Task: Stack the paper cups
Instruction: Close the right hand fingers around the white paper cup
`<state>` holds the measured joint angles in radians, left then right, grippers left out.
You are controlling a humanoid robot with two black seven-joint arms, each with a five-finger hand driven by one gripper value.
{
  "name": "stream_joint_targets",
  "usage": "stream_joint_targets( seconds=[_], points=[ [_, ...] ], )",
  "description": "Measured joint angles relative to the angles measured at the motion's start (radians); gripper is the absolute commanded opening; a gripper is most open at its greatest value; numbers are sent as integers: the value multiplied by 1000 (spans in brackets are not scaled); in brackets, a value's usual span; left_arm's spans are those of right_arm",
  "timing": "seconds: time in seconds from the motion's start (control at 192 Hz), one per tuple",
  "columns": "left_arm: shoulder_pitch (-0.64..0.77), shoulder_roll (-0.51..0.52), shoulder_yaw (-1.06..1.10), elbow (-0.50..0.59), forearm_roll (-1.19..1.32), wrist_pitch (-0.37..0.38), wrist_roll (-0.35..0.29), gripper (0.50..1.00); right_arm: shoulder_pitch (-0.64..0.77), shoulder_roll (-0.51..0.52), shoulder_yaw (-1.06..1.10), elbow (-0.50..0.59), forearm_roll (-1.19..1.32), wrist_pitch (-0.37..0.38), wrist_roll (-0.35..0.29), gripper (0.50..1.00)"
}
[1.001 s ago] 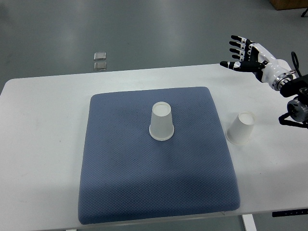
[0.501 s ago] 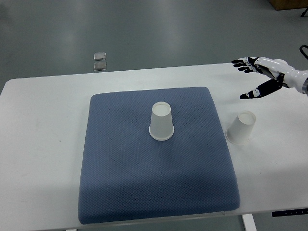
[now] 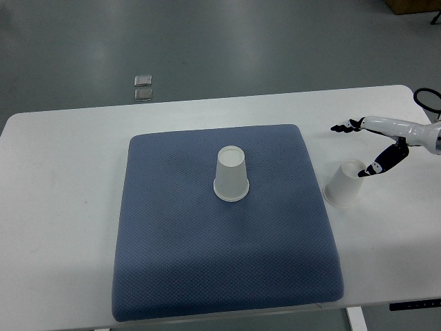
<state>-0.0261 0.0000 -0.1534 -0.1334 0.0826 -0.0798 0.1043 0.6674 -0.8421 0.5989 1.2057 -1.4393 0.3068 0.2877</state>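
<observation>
One white paper cup [image 3: 231, 175] stands upside down near the middle of the blue mat [image 3: 172, 262]. A second white paper cup [image 3: 344, 184] stands upside down on the white table, just off the mat's right edge. My right hand [image 3: 358, 148] reaches in from the right edge, low over that second cup. Its fingers [image 3: 342, 127] are spread wide behind the cup and its thumb [image 3: 379, 164] hangs at the cup's right side. The hand is open and holds nothing. The left arm is out of sight.
The white table [image 3: 62, 207] carries the mat; its far edge runs along the top. Two small clear squares [image 3: 143, 87] lie on the grey floor beyond the table.
My right hand has come down and toward me from a raised spot at the far right, turning its palm over. It now hovers at the second cup.
</observation>
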Motion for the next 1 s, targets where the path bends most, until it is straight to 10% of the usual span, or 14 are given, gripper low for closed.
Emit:
stream_joint_targets(
  seconds=[1.001],
  points=[
    [0, 0, 0, 0, 0, 0, 0, 1000, -23, 41, -80, -54, -124, -95, 1, 842]
  ],
)
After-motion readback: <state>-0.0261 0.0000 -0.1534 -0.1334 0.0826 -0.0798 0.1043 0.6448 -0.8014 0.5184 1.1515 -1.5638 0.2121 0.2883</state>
